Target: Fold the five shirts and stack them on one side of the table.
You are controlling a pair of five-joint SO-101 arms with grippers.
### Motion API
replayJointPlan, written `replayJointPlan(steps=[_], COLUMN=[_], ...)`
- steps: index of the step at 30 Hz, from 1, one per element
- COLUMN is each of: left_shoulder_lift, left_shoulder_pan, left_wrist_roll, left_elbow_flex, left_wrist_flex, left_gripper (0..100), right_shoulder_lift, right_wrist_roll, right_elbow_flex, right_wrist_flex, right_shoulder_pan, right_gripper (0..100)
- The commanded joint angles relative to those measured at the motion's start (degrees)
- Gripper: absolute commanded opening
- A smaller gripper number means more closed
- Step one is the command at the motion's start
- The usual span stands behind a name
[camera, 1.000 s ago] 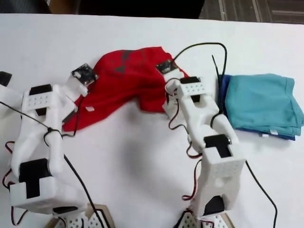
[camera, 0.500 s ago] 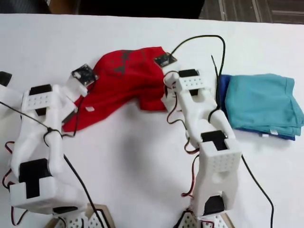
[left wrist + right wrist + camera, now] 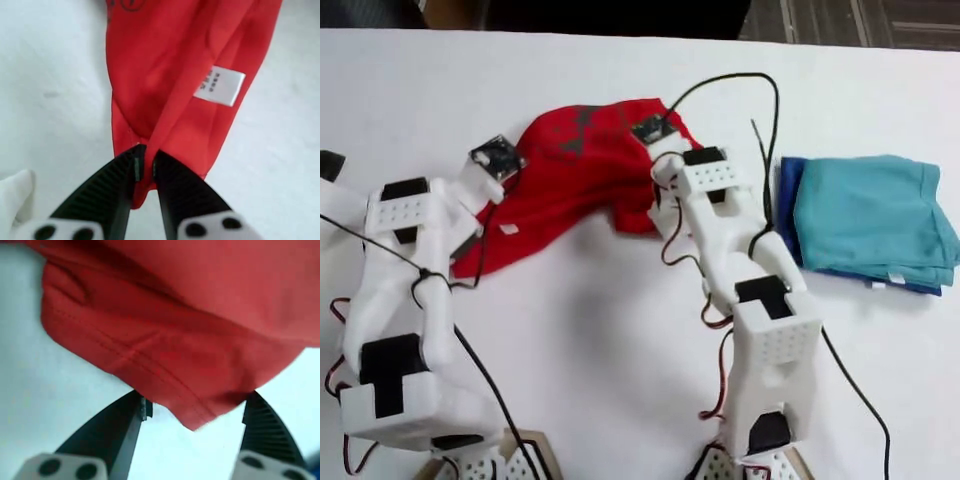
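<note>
The left arm (image 3: pixel 395 290) stood at the worktop's (image 3: pixel 600 330) near-left corner, bent toward the far edge. The left claw (image 3: pixel 144 155) was clamped on a fold of the shirt (image 3: pixel 165 60). The right arm (image 3: pixel 740 260) stretched from the near edge toward the middle. The right claw (image 3: pixel 197 405) was spread wide, with the hem between its jaws.

Red shirt (image 3: pixel 580 170): you've got one
Stacked shirts: two, teal shirt (image 3: pixel 870 215), blue shirt (image 3: pixel 790 200)
Arms: two, left arm (image 3: pixel 400 300), right arm (image 3: pixel 720 235)

Dark bkgd (image 3: pixel 620 15), grey floor (image 3: pixel 840 20), wood boards (image 3: pixel 544 460) at btm
</note>
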Motion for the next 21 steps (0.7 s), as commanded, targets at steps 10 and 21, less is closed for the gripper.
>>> replayJointPlan(steps=[10, 21], left_shoulder_lift=[-0.18, -0.18], left_shoulder_pan=[-0.18, -0.18], left_wrist_roll=[0.53, 0.53], left_elbow_flex=[-2.33, -2.33], left_wrist_flex=[0.18, 0.35], left_gripper=[3, 3], right_shoulder_lift=[0.4, 3.74], right_wrist_roll=[-0.26, -0.62], right_elbow_flex=[-2.11, -2.46], right_wrist_flex=[0.84, 1.01], right_shoulder_pan=[0.13, 3.12], right_gripper=[29.0, 10.3])
